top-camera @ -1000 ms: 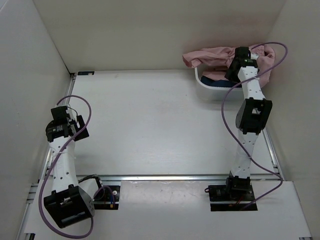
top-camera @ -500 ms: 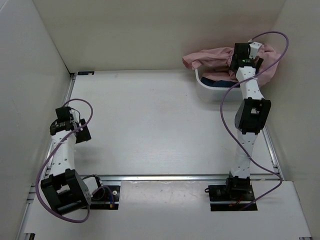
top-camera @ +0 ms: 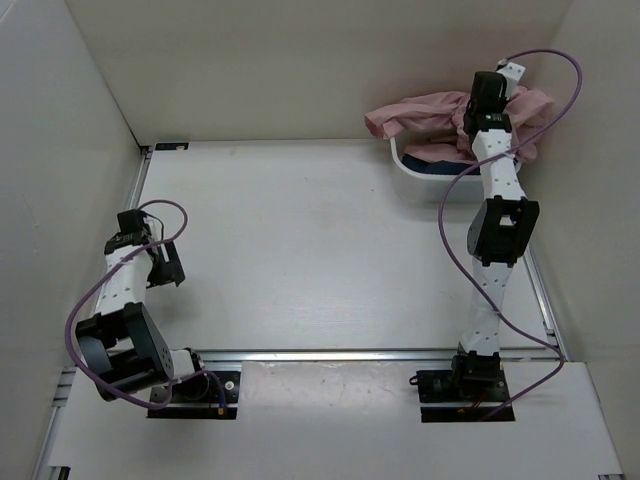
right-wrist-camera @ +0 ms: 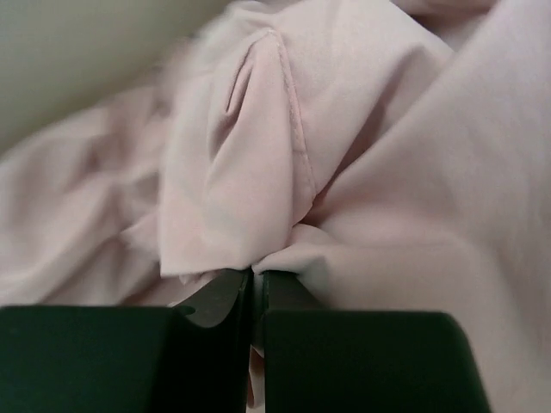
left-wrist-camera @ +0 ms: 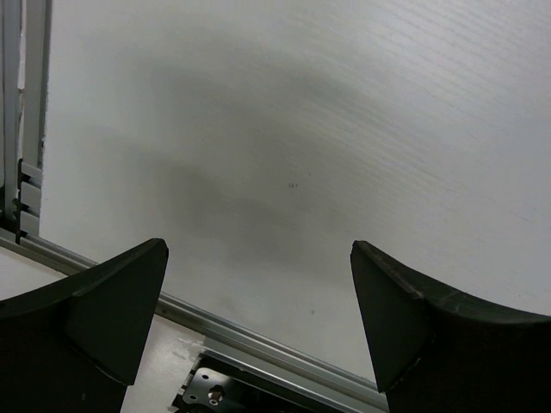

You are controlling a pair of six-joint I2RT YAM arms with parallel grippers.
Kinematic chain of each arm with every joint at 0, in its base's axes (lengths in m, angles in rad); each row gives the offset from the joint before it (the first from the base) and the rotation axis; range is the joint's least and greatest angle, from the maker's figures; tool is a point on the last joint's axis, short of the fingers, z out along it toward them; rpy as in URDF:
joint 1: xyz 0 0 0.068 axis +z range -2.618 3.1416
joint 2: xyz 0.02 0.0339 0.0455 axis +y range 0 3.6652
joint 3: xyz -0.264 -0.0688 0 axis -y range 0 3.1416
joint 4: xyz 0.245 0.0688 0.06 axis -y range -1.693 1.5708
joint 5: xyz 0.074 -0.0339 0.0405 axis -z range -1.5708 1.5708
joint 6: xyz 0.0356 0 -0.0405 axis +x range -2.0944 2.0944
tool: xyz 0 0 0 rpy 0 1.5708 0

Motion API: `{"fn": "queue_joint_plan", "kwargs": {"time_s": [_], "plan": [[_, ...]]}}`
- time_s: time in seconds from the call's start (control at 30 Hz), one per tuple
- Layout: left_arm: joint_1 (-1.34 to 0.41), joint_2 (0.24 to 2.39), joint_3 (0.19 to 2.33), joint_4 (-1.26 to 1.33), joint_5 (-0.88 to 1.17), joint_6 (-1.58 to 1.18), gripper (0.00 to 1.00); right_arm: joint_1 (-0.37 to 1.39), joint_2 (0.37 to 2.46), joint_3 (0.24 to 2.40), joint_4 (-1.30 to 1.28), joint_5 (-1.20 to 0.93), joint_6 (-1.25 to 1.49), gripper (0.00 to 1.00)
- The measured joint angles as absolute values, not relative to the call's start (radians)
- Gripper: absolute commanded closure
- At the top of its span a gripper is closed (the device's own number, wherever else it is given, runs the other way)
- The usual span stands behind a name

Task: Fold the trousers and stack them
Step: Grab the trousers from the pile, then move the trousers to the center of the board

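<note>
We find the right gripper (right-wrist-camera: 256, 280) clenched on a fold of the trousers (top-camera: 420, 112), heaped on the far-right bin (top-camera: 403, 163); left gripper (left-wrist-camera: 258, 323) released. Pickup step, we judge; next req. lifting cloth clear w/o snagging.

Tabletop's (top-camera: 300, 250) middle lies open; trousers (top-camera: 412, 112) and white basket (top-camera: 403, 164) crowd far-right corner.
</note>
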State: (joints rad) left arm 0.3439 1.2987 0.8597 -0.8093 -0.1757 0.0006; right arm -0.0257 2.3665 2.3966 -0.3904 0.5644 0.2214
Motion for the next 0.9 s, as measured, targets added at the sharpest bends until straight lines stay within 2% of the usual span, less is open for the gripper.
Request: {"fn": "queue_joint_plan", "kwargs": {"time_s": [0.13,0.23,0.37,0.5,0.6,0.7,0.77,0.9], "plan": [[0.344,1.299,0.896,-0.807,-0.175,0.001,0.00,0.014,2.284,2.402,-0.393,0.399,0.291,1.00],[0.344,1.290,0.934,-0.810,-0.173,0.001,0.00,0.119,2.178,2.444,-0.385,0.294,0.330,1.00],[0.344,1.243,0.994,-0.820,-0.170,0.001,0.00,0.422,2.068,2.593,-0.278,0.176,0.367,1.00],[0.344,1.192,1.076,-0.839,-0.168,0.001,0.00,0.755,1.930,2.587,-0.145,0.067,0.385,1.00],[0.344,1.171,1.138,-0.849,-0.168,0.001,0.00,0.887,1.779,2.469,-0.082,0.110,0.370,1.00],[0.352,1.169,1.206,-0.863,-0.173,0.001,0.00,0.901,1.686,2.371,-0.084,0.196,0.385,1.00],[0.359,1.170,1.253,-0.869,-0.183,0.001,0.00,0.893,1.618,2.250,-0.113,0.270,0.422,0.96],[0.379,1.154,1.320,-0.876,-0.212,0.001,0.00,0.873,1.515,1.915,-0.237,0.412,0.566,0.89]]}}
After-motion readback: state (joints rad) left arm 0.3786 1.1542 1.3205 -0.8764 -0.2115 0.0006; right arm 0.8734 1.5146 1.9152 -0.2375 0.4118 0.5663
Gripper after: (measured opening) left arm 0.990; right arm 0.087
